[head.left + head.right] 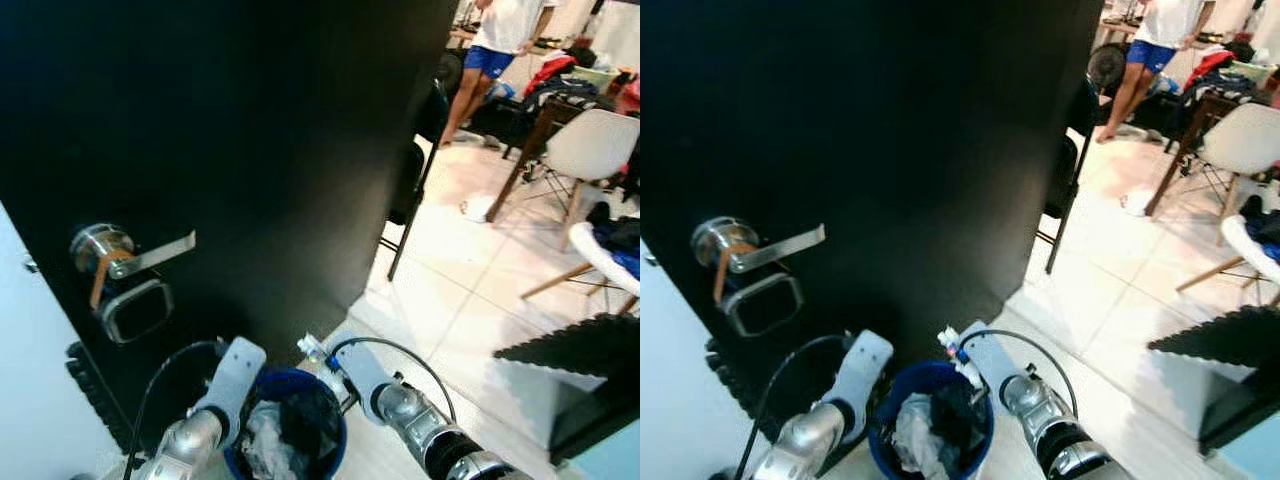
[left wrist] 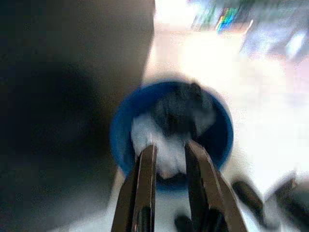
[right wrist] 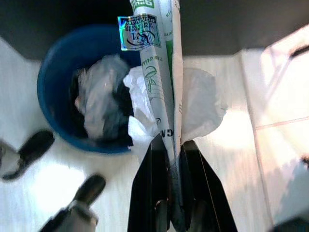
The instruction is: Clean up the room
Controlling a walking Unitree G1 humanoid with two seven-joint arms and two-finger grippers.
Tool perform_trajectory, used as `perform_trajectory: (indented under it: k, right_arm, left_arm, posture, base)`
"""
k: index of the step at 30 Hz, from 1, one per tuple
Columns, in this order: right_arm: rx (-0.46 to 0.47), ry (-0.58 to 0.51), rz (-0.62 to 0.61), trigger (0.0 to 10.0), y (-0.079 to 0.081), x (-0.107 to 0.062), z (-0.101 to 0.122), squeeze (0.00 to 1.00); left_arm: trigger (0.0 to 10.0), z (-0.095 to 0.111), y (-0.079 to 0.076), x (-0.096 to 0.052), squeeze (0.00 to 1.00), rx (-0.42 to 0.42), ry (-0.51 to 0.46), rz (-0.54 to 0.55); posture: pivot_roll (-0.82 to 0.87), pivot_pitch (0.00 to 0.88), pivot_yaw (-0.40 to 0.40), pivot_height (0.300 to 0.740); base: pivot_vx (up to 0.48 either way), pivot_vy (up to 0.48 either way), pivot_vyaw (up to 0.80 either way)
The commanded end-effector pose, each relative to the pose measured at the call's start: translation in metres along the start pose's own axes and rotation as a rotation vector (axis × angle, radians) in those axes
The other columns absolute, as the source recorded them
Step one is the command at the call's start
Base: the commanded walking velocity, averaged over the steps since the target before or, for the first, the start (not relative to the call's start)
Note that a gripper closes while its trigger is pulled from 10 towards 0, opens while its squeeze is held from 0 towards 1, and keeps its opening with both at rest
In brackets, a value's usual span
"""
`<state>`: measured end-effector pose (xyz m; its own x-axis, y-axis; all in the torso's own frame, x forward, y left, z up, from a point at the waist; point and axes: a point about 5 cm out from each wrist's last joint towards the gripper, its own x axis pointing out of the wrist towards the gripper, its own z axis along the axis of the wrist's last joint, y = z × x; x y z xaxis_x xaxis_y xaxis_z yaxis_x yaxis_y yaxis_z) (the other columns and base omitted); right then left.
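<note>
A round blue bin (image 1: 334,432) stands on the white tile floor at the foot of a black door, holding crumpled white paper and dark scraps. My right gripper (image 3: 173,143) is shut on a long white-and-green packet (image 3: 161,72) together with a wad of white paper (image 3: 200,104). It holds them just beside the bin's rim (image 3: 48,82). The packet's tip (image 1: 950,345) pokes up beside the right arm. My left gripper (image 2: 169,147) hovers over the near edge of the bin (image 2: 223,126), its fingers a little apart with nothing between them.
The black door (image 1: 250,130) with a silver lever handle (image 1: 150,255) rises right behind the bin. Beyond its edge are a black folding chair (image 1: 408,190), a wooden table, white chairs (image 1: 592,145) and a person (image 1: 495,45). A dark ridged block (image 1: 580,350) lies right.
</note>
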<state>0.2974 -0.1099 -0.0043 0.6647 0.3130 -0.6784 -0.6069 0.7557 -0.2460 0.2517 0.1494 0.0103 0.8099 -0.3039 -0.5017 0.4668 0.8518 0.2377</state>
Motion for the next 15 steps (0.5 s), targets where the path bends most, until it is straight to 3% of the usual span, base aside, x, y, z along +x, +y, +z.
perform_trajectory:
  k: [1,6,7,10,11,12,15]
  right_arm:
    - [-0.014,0.014,0.035,10.0,0.006,0.001,-0.001,0.00]
    - [-0.030,0.001,0.051,10.0,0.011,0.003,0.004,0.00]
    - [-0.028,-0.013,0.052,10.0,0.014,0.004,0.009,0.00]
    - [-0.028,-0.013,0.052,10.0,0.014,0.004,0.009,0.00]
    - [-0.007,-0.035,0.053,10.0,0.019,0.006,0.016,0.00]
    - [-0.007,-0.035,0.053,10.0,0.019,0.006,0.016,0.00]
    - [0.127,-0.115,0.057,10.0,0.030,0.010,0.040,0.00]
  left_arm:
    - [10.0,-0.007,-0.003,-0.009,0.00,0.069,0.009,-0.053]
    - [10.0,-0.014,-0.001,-0.018,0.00,0.142,0.022,-0.084]
    - [10.0,-0.019,0.004,-0.026,0.00,0.186,0.032,-0.087]
    - [10.0,-0.019,0.004,-0.026,0.00,0.186,0.032,-0.087]
    - [10.0,-0.023,0.011,-0.036,0.00,0.209,0.029,-0.072]
    - [10.0,-0.023,0.011,-0.036,0.00,0.209,0.029,-0.072]
    - [10.0,-0.025,0.026,-0.053,0.00,0.247,0.007,-0.032]
  posture:
    - [0.09,0.217,-0.164,0.740]
    - [0.09,0.232,-0.168,0.740]
    - [0.11,0.278,-0.178,0.740]
    - [0.11,0.278,-0.178,0.740]
    - [0.13,0.320,-0.189,0.740]
    - [0.13,0.320,-0.189,0.740]
    - [0.15,0.336,-0.197,0.740]
  base:
    - [0.000,0.000,0.00]
    - [0.000,0.000,0.00]
    - [0.000,0.000,0.00]
    - [0.000,0.000,0.00]
    - [0.000,0.000,0.00]
    - [0.000,0.000,0.00]
    - [0.000,0.000,0.00]
